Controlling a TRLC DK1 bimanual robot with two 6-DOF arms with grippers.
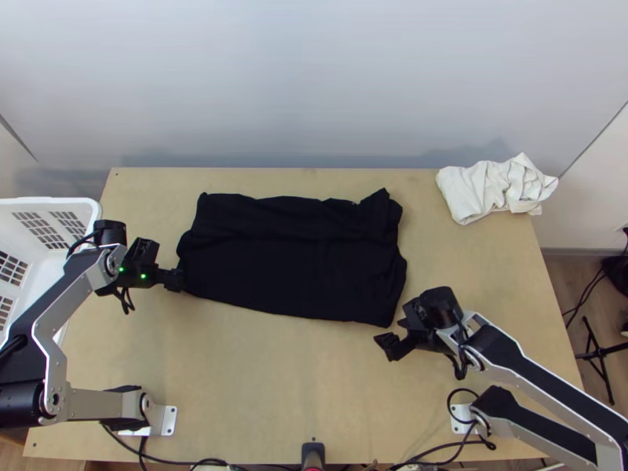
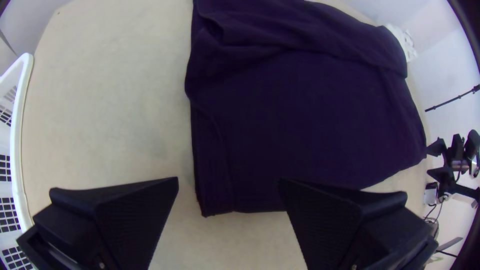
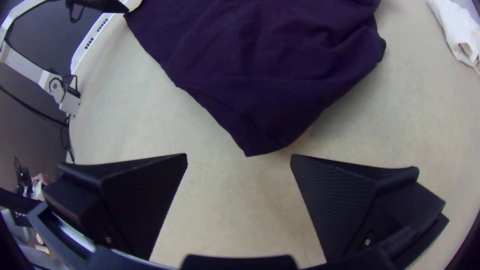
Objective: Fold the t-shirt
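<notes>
The dark T-shirt (image 1: 298, 263) was laid across the middle of the bench (image 1: 259, 385) in a broad oblong, its width running from the left arm's side toward the right's. A layered band was formed along its far side, and the far right part was left rumpled and raised in soft ridges.

The left pincer (image 1: 174, 280) was placed at the near left corner of the cloth. In the left wrist view its fingers (image 2: 125, 215) were spread wide, and the corner was framed between them, with one finger seen over the near edge; whether the fabric was touched could not be told for certain.

The right pincer (image 1: 388, 333) was set on the near side of the T-shirt's near right corner. It too was held wide, as seen in the right wrist view, the corner being pointed toward the gap and lying just beyond the fingertips, apart from them.

A bunched white cloth (image 1: 491, 188) was set at the far right corner, and a white basket (image 1: 85, 202) was stood at the left.
</notes>
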